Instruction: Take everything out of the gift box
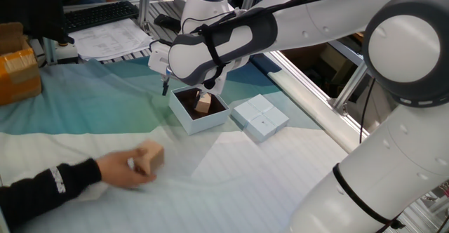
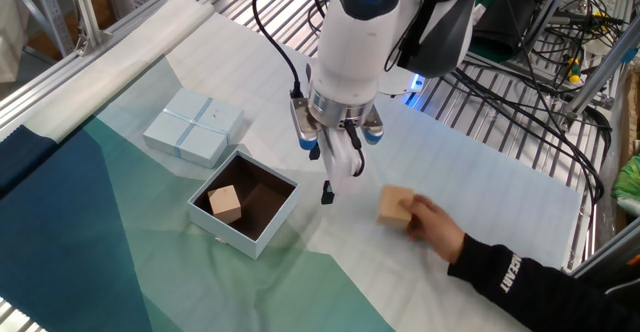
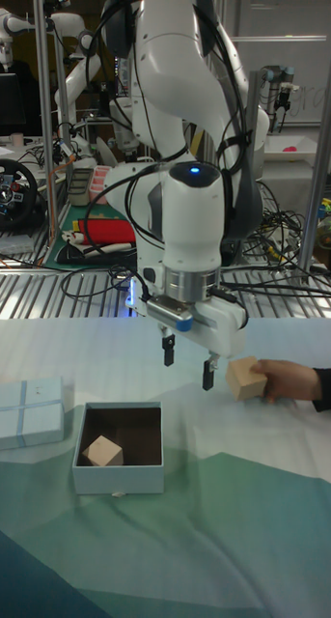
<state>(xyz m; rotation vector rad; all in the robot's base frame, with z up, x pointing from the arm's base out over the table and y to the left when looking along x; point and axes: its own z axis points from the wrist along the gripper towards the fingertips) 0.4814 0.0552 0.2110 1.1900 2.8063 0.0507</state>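
Note:
The gift box (image 1: 189,125) (image 2: 224,235) (image 3: 119,478) stands open on the cloth, with one tan wooden cube (image 1: 203,105) (image 2: 226,203) (image 3: 103,451) inside against a wall. A second cube (image 1: 151,156) (image 2: 396,207) (image 3: 246,378) is outside the box, held in a person's hand above the cloth. My gripper (image 3: 188,369) (image 2: 338,178) hangs open and empty above the cloth beside the box's edge, between the box and the held cube.
The flat pale-blue lid (image 1: 260,118) (image 2: 194,126) (image 3: 27,412) lies next to the box. The person's dark-sleeved arm (image 1: 49,186) (image 2: 520,277) reaches across the cloth. An orange-brown carton (image 1: 17,71) and papers (image 1: 112,36) sit at the far side.

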